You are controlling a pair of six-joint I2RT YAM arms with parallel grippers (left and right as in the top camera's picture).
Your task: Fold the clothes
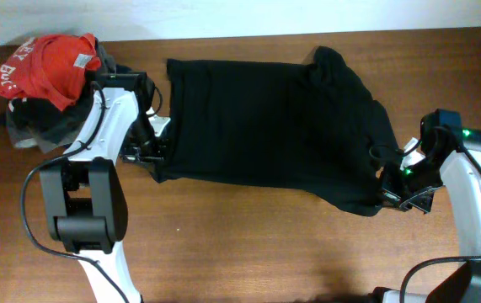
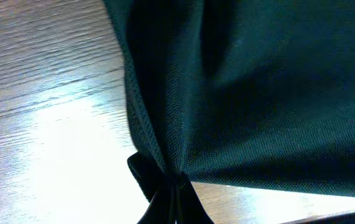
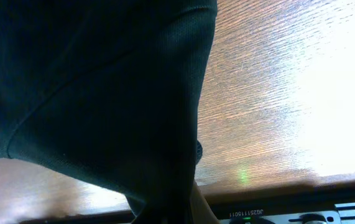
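Observation:
A black T-shirt (image 1: 265, 126) lies spread across the middle of the wooden table. My left gripper (image 1: 157, 154) is shut on its front left corner; the left wrist view shows the black cloth (image 2: 258, 93) pinched and bunched between the fingers (image 2: 176, 193). My right gripper (image 1: 389, 187) is shut on the shirt's front right corner. In the right wrist view the black cloth (image 3: 96, 93) hangs from the fingers (image 3: 177, 208) and fills the left of the picture.
A pile of clothes with a red garment (image 1: 50, 63) on top and dark grey ones (image 1: 38, 122) beneath sits at the back left corner. Bare wooden table (image 1: 265, 244) lies in front of the shirt.

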